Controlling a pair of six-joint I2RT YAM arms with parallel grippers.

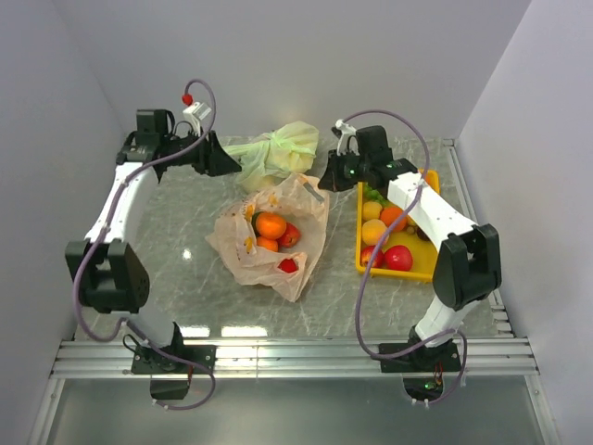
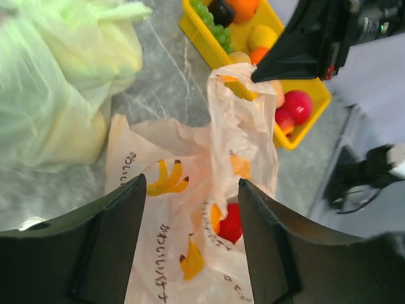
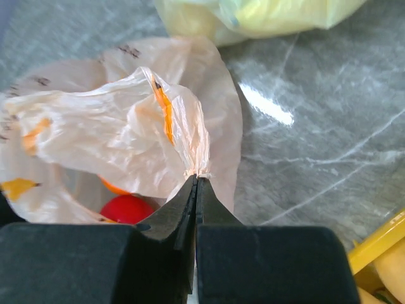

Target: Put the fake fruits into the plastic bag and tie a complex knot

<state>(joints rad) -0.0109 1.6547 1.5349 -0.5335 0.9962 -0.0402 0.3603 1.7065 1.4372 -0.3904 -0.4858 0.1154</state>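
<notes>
The peach-orange plastic bag [image 1: 269, 243] lies open mid-table, with oranges [image 1: 271, 225] and red fruits [image 1: 290, 235] inside. More fake fruits [image 1: 398, 258] sit in the yellow tray [image 1: 359, 243] on the right. My right gripper [image 1: 324, 178] is shut on the bag's far right edge and lifts it; in the right wrist view the gripper [image 3: 196, 178] pinches a gathered fold of the bag [image 3: 107, 133] above a red fruit [image 3: 126, 208]. My left gripper [image 1: 232, 167] is open and empty, above the bag's far left side; in its own view the gripper [image 2: 192, 183] frames the bag [image 2: 171, 215].
A pale yellow-green knotted bag [image 1: 276, 148] lies at the back, just beyond the peach bag, next to the left gripper; it also shows in the left wrist view [image 2: 57, 82]. White walls close in on three sides. A metal rail [image 1: 296, 357] runs along the front edge.
</notes>
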